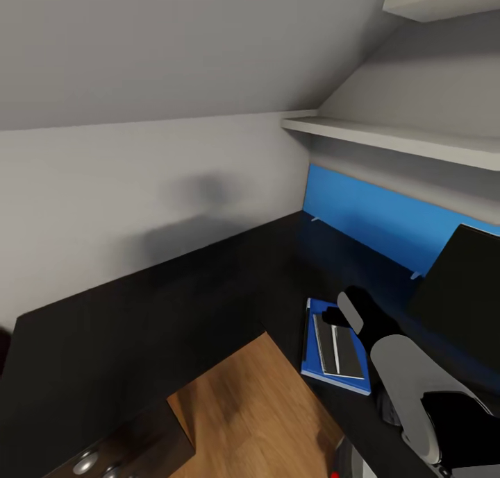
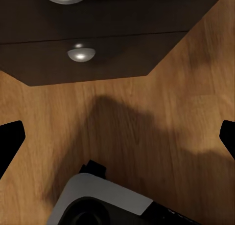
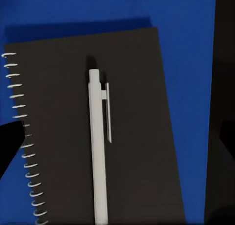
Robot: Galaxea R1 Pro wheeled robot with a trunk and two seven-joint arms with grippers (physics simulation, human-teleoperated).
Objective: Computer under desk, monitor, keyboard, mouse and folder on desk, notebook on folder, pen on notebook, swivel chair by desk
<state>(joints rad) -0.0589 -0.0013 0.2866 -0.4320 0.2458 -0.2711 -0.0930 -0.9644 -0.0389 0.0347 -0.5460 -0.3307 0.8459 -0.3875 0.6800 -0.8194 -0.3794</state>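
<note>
The blue folder (image 1: 314,367) lies flat on the black desk (image 1: 173,311), left of the monitor (image 1: 462,297). A dark grey spiral notebook (image 1: 349,356) rests on the folder (image 3: 191,49), and the white pen (image 3: 98,151) lies lengthwise along the notebook (image 3: 142,137). My right gripper (image 1: 345,313) hovers just above the stack, open, its fingertips (image 3: 10,144) wide on either side of the pen with nothing held. My left gripper (image 2: 117,139) is open over the wooden floor near the desk's drawer unit (image 2: 112,44).
A blue wall panel (image 1: 375,218) runs behind the desk, with white shelves (image 1: 403,139) above. Round silver drawer knobs (image 2: 81,54) face the wooden floor (image 1: 257,408) in the desk's inner corner. My own base (image 2: 103,200) shows under the left gripper.
</note>
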